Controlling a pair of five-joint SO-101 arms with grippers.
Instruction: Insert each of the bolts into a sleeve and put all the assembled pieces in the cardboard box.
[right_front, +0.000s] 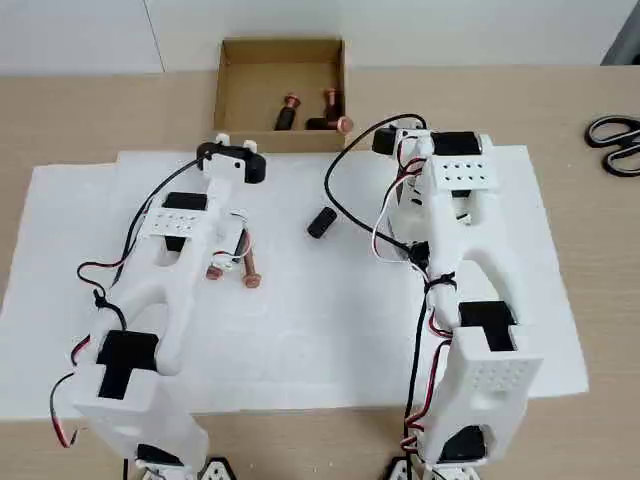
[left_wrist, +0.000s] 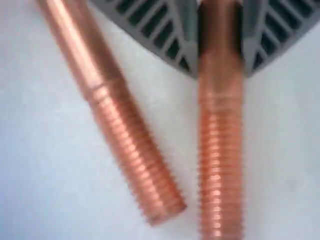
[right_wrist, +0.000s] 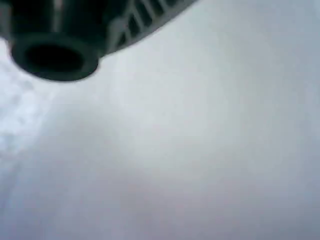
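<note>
I see my left gripper clamped on one threaded copper bolt, thread end free, I reckon, to meet the black cylindrical sleeve my right gripper grips mouth-outward over the white mat.

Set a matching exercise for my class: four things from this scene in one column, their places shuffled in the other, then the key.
Things
1. scissors
2. loose sleeve
3. assembled pieces
4. gripped bolt

Places
A. inside the cardboard box
B. in the left gripper
C. on the bare table
D. lying free on the white sheet

Pairs: 1-C, 2-D, 3-A, 4-B
</note>
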